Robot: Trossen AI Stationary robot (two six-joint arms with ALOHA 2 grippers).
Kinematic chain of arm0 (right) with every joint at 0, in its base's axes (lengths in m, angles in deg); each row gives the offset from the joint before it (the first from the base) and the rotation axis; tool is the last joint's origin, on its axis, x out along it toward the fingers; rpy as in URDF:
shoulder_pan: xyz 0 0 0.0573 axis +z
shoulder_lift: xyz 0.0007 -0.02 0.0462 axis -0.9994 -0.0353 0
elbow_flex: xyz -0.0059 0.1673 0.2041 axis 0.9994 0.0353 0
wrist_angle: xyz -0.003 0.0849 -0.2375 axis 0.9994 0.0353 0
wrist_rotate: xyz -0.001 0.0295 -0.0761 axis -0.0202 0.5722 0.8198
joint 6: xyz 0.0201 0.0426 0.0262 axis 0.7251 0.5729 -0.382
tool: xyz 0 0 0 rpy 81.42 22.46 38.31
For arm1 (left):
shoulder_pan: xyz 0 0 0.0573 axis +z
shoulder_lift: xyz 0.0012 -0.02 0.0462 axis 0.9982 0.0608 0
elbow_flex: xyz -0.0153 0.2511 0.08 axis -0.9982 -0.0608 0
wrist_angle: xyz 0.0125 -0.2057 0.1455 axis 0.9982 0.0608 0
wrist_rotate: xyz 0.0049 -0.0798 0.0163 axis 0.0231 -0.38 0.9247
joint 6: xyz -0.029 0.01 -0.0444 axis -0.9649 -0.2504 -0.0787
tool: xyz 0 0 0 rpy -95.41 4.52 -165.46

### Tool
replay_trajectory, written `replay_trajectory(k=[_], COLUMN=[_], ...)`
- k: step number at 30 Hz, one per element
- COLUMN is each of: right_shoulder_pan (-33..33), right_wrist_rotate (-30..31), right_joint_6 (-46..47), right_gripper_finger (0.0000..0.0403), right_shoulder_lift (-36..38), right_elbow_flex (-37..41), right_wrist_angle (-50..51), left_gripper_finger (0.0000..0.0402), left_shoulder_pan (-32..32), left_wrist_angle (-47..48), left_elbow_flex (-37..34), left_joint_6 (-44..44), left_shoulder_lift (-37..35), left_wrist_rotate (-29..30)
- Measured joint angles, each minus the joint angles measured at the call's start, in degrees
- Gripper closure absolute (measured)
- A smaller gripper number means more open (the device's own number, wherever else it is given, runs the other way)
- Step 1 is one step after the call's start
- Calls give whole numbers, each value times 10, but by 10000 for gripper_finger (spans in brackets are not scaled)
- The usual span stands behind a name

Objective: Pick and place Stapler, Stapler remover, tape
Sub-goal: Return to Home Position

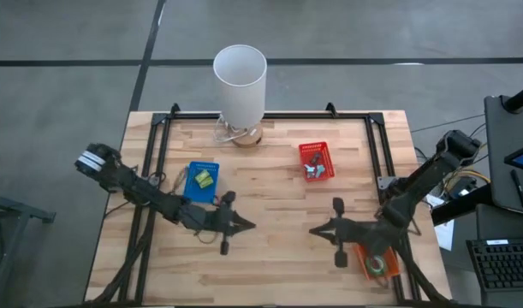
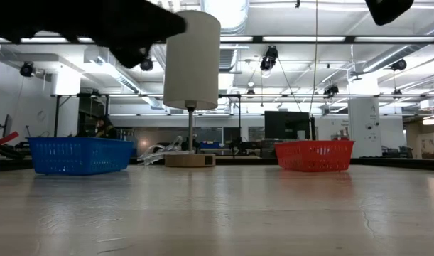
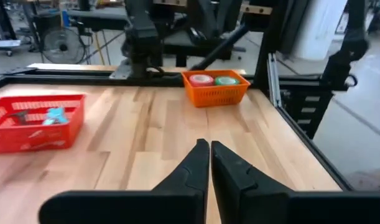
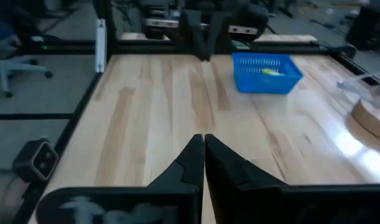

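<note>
You see both grippers with fingers pressed together: the left gripper (image 1: 249, 226) at lower centre-left of the high view, the right gripper (image 1: 314, 229) facing it. The tape (image 3: 226, 80), a pink and a green roll, sits in the orange basket (image 3: 216, 95), lower right.

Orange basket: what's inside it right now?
The orange basket holds a pink-red tape roll and a green tape roll, side by side. Anything beneath them is hidden by the basket wall and the rolls.
</note>
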Motion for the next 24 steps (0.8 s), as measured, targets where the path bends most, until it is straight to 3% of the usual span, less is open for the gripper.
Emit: replay_trajectory(k=[6, 14, 19, 24], right_shoulder_pan=[-7, -72, -159, -250], right_wrist_rotate=[-14, -88, -215, -245], right_joint_6=[-38, -88, -122, -131], right_gripper_finger=[395, 395, 395, 395], right_shoulder_lift=[98, 236, 309, 372], right_elbow_flex=[64, 184, 269, 322], right_wrist_angle=[-20, -94, -200, -215], left_gripper_finger=[395, 391, 398, 393], left_shoulder_pan=[9, 30, 39, 40], left_wrist_angle=[-39, -45, -70, -73], left_elbow_flex=[-105, -215, -279, -323], left_joint_6=[2, 5, 5, 8], left_shoulder_lift=[-129, -287, -366, -440], left_wrist_rotate=[-6, -20, -33, -32])
